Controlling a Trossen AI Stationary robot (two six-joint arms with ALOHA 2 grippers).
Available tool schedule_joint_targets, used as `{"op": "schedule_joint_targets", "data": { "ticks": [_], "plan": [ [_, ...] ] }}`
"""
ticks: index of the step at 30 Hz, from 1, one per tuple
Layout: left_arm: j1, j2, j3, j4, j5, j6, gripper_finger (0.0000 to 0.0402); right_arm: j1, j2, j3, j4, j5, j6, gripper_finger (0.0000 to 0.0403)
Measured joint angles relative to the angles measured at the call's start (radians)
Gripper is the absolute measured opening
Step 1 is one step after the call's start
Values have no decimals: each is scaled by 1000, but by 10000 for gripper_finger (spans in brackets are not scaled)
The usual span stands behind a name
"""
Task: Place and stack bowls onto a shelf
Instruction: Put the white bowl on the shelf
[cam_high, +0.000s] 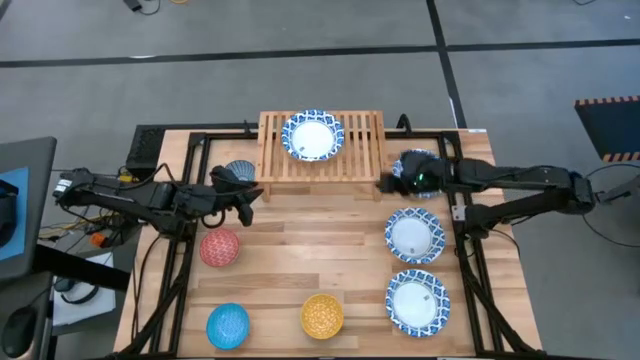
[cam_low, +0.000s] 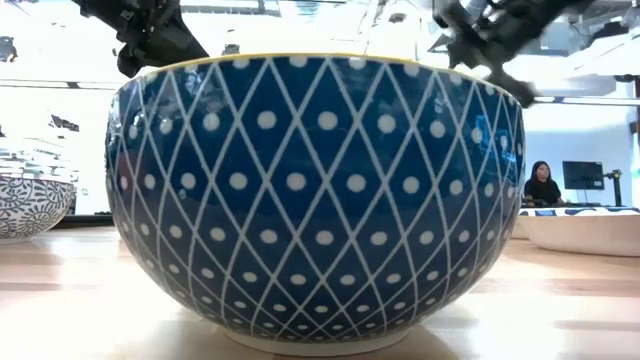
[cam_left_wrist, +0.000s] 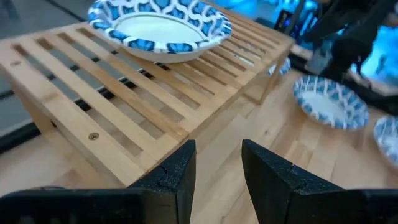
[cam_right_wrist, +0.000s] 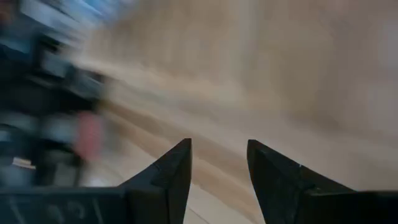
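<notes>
High view: one white blue-rimmed bowl sits on the shelf; right tool beside the shelf's corner.
Left wrist view: left tool parted, empty.
Right wrist view: jaws parted, empty.
Risk: a hasty swing could clip the shelf.

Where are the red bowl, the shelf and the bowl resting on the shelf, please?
red bowl (cam_high: 219, 247): high view, its middle.
shelf (cam_high: 364, 152): high view, bare slats at its right end.
white bowl with blue rim (cam_high: 312, 136): high view, its white inside.
</notes>
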Motion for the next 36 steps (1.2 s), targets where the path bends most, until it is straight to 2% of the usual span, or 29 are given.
{"op": "schedule_joint_targets", "data": {
  "ticks": [4, 7, 10, 14, 21, 24, 32, 36],
  "plan": [
    [7, 0, 0, 25, 0, -45, 114, -51, 4, 2, 250, -26, -95, 163],
    [7, 0, 0, 41, -13, -24, 114, -135, 61, 4, 340, -20, -171, 151],
    [9, 0, 0, 62, -30, -17, 114, -241, 165, 6, 387, -92, -218, 137],
    [24, 0, 0, 98, -12, -29, 114, -326, 276, 67, 385, -113, -249, 118],
    [26, 0, 0, 114, -1, -78, 114, -366, 436, 207, 383, -111, -375, 93],
    [26, 0, 0, 114, -1, -79, 114, -379, 513, 260, 366, -112, -381, 87],
    [25, 0, 0, 77, -18, -73, 114, -303, 599, 405, 341, -203, -521, 85],
    [25, 0, 0, 49, -37, -62, 114, -286, 587, 457, 189, -106, -532, 85]
  ]
}}
